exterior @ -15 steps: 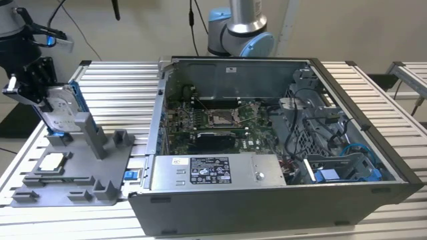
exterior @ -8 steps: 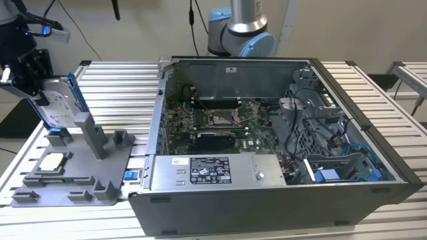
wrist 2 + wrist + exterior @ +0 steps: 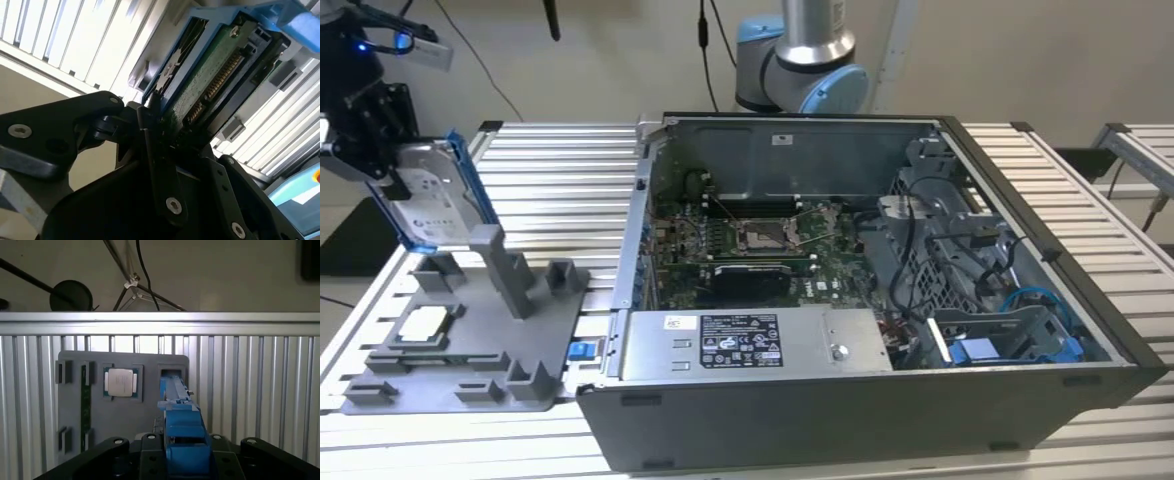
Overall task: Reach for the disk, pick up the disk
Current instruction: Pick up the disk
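Slatted metal table [image 3: 560,165] underneath, the gripper [image 3: 380,160] clamps the disk [image 3: 438,195] upright above the grey tray [image 3: 467,340] below it; the pick-up looks done, calling only for a firm hold.

grey fixture [image 3: 491,338] under disk [image 3: 430,198], case [image 3: 827,425] beside

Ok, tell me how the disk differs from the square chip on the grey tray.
Pose: the disk stands on edge, clamped in the gripper; the chip lies flat in the grey tray. Size: the disk is clearly larger than the chip. Look: the disk has a blue frame, the chip none. Both are silver-grey.
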Robot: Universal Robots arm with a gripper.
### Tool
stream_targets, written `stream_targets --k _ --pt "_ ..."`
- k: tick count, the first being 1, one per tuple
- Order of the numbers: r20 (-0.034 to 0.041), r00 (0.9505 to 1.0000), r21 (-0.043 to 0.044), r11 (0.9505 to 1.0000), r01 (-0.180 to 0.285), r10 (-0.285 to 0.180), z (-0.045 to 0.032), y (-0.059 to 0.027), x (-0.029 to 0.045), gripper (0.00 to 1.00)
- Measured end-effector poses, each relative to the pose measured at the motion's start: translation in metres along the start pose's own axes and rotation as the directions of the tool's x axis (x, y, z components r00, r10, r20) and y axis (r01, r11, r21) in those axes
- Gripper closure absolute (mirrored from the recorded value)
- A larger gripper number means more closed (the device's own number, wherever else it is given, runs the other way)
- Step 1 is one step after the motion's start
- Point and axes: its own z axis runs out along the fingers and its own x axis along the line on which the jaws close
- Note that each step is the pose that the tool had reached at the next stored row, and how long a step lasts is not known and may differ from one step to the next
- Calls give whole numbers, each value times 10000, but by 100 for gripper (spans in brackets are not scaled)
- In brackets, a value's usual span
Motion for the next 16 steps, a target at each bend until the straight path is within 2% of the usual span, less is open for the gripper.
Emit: stream_targets --k 16 --pt "-3 10000 -2 10000 14 -14 -296 1 -1 100"
